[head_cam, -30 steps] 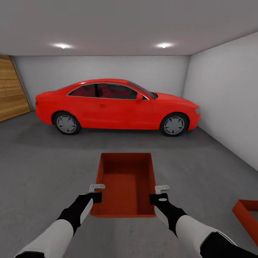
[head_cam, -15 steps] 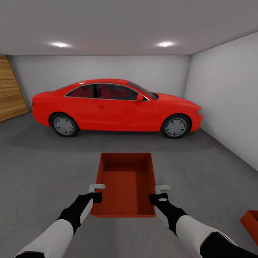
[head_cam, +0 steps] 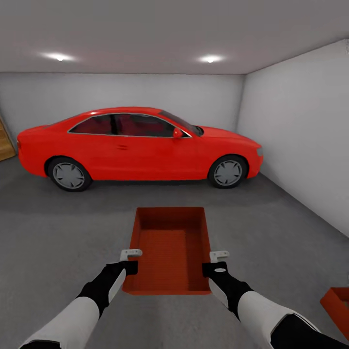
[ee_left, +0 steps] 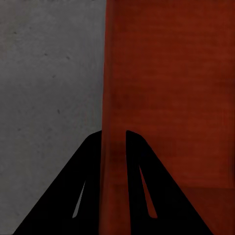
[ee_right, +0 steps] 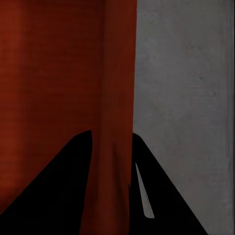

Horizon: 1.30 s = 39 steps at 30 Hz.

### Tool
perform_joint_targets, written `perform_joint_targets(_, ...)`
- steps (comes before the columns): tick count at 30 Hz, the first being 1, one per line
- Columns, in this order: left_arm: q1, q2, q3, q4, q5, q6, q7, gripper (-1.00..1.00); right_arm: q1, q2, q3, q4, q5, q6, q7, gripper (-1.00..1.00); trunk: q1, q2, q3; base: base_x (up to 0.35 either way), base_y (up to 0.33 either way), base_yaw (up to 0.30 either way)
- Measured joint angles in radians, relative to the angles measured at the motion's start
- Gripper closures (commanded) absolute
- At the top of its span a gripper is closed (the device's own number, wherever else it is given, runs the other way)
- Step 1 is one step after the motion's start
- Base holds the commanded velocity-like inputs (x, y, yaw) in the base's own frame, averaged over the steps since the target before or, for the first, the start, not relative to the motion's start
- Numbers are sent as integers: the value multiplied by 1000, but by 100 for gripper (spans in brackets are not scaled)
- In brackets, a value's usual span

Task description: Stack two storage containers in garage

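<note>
White walls [head_cam: 300, 135], 2 ceiling lights [head_cam: 209, 59]

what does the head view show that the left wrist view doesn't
Head view alone: the red car, the garage's white walls, the right gripper on the carried storage container's right wall, and a second storage container on the floor at the robot's right.

Left wrist view alone: close up, the left gripper's fingers straddling the container's thin left wall.

Both: the left gripper, the carried container, and the grey floor.
</note>
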Motion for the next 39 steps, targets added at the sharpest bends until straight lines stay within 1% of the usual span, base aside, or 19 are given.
perform_joint_targets(39,0,0,0,0,0,0,0,100,0,0,-1,0,1,0,0,100,0,0,0,322,0,-255)
